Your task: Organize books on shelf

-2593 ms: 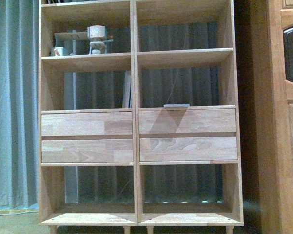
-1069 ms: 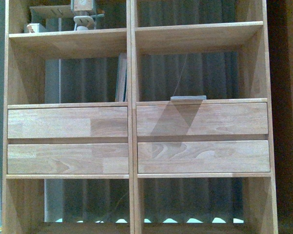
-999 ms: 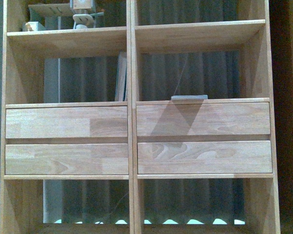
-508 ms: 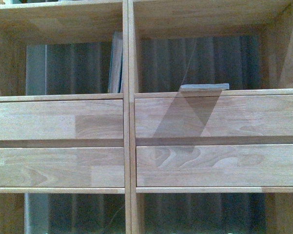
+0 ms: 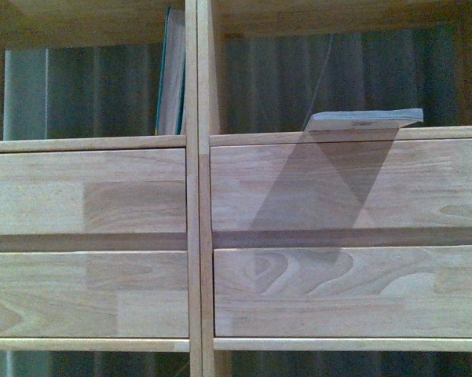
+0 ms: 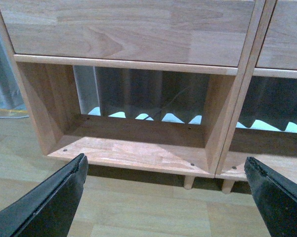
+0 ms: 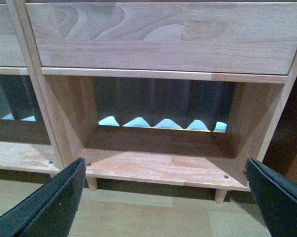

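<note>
Front view, close on a light-wood bookcase (image 5: 94,144); its central divider (image 5: 192,196) runs top to bottom, with two plain drawer fronts (image 5: 86,192) stacked on each side.

At about eleven o'clock, in the open compartment above the left drawers, a teal book (image 5: 171,75) stands upright, touching the divider; its top is just inside the frame. At about two o'clock, in the compartment above the right drawers, a thin paperback (image 5: 365,119) lies flat on the board, right at the front edge; a grey curtain (image 5: 94,90) shows through the open back.

Neither arm appears in the front view. The left wrist view shows the left gripper (image 6: 165,159) spread wide and holding nothing, facing a bottom compartment and pale floor (image 6: 138,212); the right wrist view shows the right gripper (image 7: 164,163) likewise spread wide and empty, low before another bottom compartment; both are well below the books.

Likely handling: the paperback looks light and floppy, so it may sag or slip if pinched at one corner; its front edge offers the best hold, one finger above and one below. The teal book looks thicker, stiffer and heavier; grip it across its thickness along the exposed front edge, away from the divider.
</note>
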Controlling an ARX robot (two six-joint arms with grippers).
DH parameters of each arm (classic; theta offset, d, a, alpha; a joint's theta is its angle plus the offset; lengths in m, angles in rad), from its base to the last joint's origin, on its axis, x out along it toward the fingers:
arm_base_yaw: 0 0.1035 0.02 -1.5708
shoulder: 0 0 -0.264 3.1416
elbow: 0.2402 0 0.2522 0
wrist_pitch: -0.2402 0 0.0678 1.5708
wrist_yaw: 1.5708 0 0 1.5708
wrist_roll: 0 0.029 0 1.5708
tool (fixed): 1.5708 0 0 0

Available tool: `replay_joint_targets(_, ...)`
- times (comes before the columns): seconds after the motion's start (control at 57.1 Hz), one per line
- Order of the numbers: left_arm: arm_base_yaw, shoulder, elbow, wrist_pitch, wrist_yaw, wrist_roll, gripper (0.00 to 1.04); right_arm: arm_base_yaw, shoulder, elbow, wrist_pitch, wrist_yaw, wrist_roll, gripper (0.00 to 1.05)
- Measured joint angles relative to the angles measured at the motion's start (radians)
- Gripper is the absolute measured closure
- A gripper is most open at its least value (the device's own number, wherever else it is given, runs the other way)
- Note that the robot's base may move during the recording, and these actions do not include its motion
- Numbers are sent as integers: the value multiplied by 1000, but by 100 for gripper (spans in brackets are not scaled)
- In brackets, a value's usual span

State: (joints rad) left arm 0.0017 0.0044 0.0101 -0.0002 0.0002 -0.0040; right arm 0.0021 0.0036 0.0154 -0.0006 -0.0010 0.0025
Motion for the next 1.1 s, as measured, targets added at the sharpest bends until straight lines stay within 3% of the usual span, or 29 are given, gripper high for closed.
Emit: replay_joint_targets(1.104,0,0,0,0,0,0,7,0,0,0,0,0,0,7)
